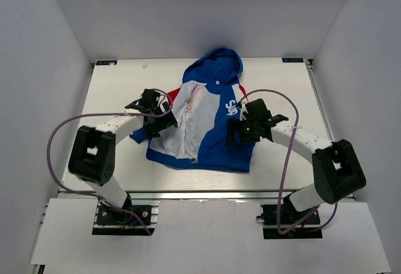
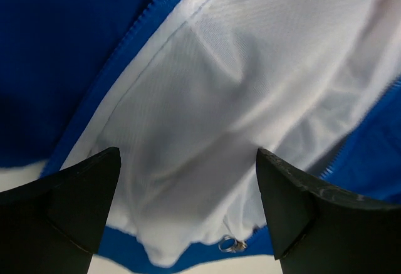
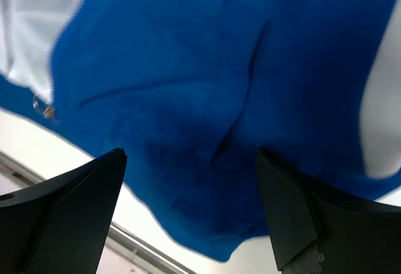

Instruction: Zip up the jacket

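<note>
The jacket (image 1: 216,130) lies open on the table, hood at the far side, royal blue with red shoulders and white lining showing. My left gripper (image 1: 155,122) is open over the jacket's left panel; in the left wrist view the white lining (image 2: 250,86) fills the gap between its fingers (image 2: 69,205), with the small metal zipper pull (image 2: 233,245) at the hem. My right gripper (image 1: 237,131) is open over the right blue panel (image 3: 207,98). The zipper pull also shows in the right wrist view (image 3: 42,106). Both grippers hold nothing.
White table (image 1: 113,92) inside a white-walled enclosure. The table's near edge has a metal rail (image 1: 207,195), also seen in the right wrist view (image 3: 131,242). Cables loop from both arms (image 1: 56,136).
</note>
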`<state>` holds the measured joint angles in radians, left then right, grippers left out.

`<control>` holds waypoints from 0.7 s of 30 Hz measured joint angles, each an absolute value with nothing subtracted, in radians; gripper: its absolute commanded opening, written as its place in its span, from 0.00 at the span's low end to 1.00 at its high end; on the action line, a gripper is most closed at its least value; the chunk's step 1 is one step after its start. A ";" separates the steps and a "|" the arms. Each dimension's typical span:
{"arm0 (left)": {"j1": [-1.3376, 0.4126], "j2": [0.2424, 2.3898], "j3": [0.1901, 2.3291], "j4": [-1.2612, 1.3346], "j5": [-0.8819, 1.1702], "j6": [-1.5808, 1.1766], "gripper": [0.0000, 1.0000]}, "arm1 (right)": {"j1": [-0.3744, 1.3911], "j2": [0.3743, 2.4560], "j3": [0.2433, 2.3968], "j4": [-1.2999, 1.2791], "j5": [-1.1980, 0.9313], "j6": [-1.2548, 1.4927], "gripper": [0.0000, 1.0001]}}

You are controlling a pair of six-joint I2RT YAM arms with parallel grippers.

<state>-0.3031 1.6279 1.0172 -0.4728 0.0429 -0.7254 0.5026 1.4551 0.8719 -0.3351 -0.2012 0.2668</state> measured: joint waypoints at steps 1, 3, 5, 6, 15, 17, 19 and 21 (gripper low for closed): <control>-0.303 1.671 1.031 -0.470 0.058 -0.722 0.98 | 0.489 1.476 0.871 -0.333 -0.205 0.275 0.89; -0.303 1.758 1.076 -0.472 0.082 -0.712 0.98 | 0.456 1.527 0.871 -0.311 -0.219 0.287 0.89; -0.303 1.792 1.127 -0.468 0.110 -0.706 0.98 | 0.419 1.583 0.876 -0.286 -0.237 0.300 0.89; -0.303 1.842 1.181 -0.458 0.120 -0.703 0.98 | 0.396 1.611 0.886 -0.278 -0.262 0.315 0.89; -0.308 2.023 1.438 -0.477 0.149 -0.672 0.98 | 0.240 1.783 1.074 -0.189 -0.284 0.309 0.89; -0.315 2.025 1.450 -0.481 0.134 -0.662 0.98 | 0.231 1.773 1.077 -0.180 -0.284 0.297 0.89; -0.320 2.000 1.438 -0.495 0.105 -0.653 0.98 | 0.229 1.734 1.065 -0.177 -0.290 0.284 0.89; -0.328 1.946 1.404 -0.508 0.070 -0.651 0.98 | 0.230 1.665 1.036 -0.178 -0.295 0.278 0.89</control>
<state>-0.3283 1.9465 1.4036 -0.5083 0.0700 -0.6514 0.2298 1.6646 1.0359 -0.1776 -0.2951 0.2775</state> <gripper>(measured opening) 0.980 0.893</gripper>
